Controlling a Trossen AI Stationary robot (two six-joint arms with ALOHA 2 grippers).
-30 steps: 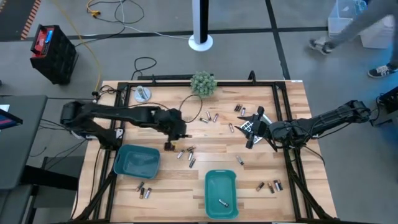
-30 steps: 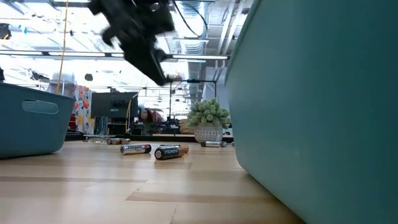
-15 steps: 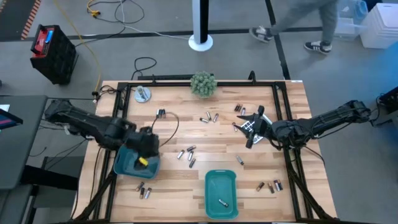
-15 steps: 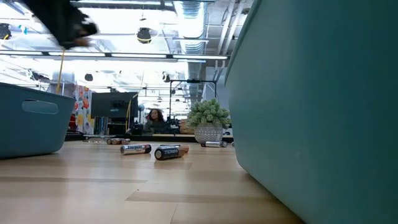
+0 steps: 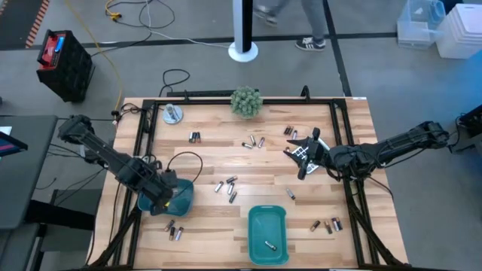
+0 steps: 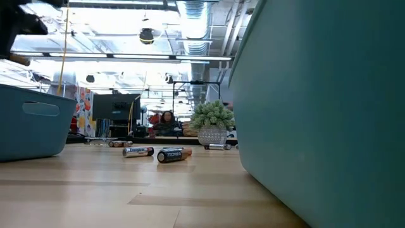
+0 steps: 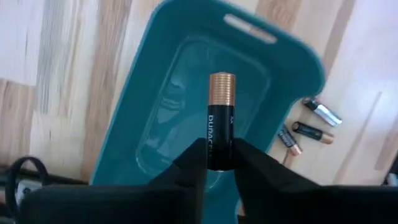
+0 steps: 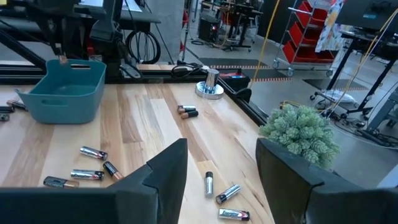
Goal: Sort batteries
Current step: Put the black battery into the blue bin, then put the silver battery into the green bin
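Sorting at an early stage. The left gripper (image 7: 219,163) hangs over the empty teal plastic tray with a slotted handle (image 5: 179,197) at the lower left of the high view, its two dark fingers (image 7: 193,163) pinching a black cylindrical battery with a coppery end (image 7: 220,119) upright above the tray's bare floor; whether the pinch is slackening cannot be told. This cell is judged to be on the point of delivery, not yet dropped.

The second teal tray (image 5: 254,226), lower centre of the high view, holds one small cell (image 5: 270,245). By this count almost all the work remains. Loose batteries lie in scattered groups on the pale wooden slatted table (image 5: 218,226):
- three at upper centre-left (image 5: 194,137);
- a cluster at centre (image 5: 226,186);
- a few near the plant (image 5: 254,141);
- several at lower right (image 5: 326,225);
- three just below the left tray (image 5: 175,230).

The right gripper (image 8: 221,163) waits at the right of the high view, jaws spread and empty, over the grey keyed calculator (image 5: 300,151).

Surroundings: a small green potted plant (image 5: 245,101) at the table's upper edge, a round metal disc (image 5: 173,114) at upper left, and a black cable (image 5: 184,159) looping beside the left arm. Nothing lies between the held cell and the tray beneath it.
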